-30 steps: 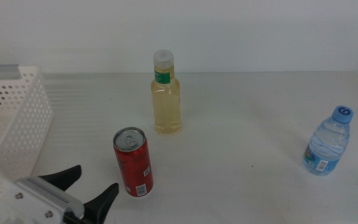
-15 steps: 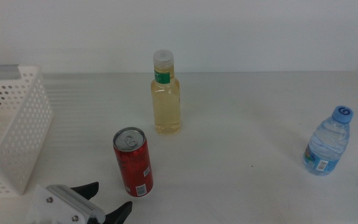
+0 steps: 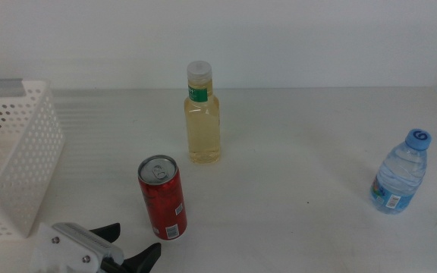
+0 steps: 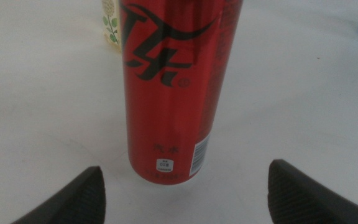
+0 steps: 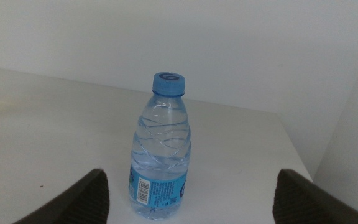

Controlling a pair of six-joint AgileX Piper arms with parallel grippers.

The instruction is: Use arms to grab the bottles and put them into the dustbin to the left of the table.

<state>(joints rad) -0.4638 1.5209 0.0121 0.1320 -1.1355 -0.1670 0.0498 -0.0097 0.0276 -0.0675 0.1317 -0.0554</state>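
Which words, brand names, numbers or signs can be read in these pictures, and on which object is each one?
Tall red drink can: large black brush-style mark, not readable as letters; small print and barcode blurred.
Short clear water bottle with blue cap: raised mark on cap and barcode label, both unreadable.
Tall clear bottle of pale yellow liquid: green collar, no readable text.

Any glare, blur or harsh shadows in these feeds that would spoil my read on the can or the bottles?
Middle view: soft, even light, faint shadows, all sharp. Left wrist view: the red can fills the frame, cropped at the top, with streaks of glare down its side; label not readable. Right wrist view: the water bottle is crisp against a plain white wall. The left gripper and right gripper show only dark, slightly soft tips.
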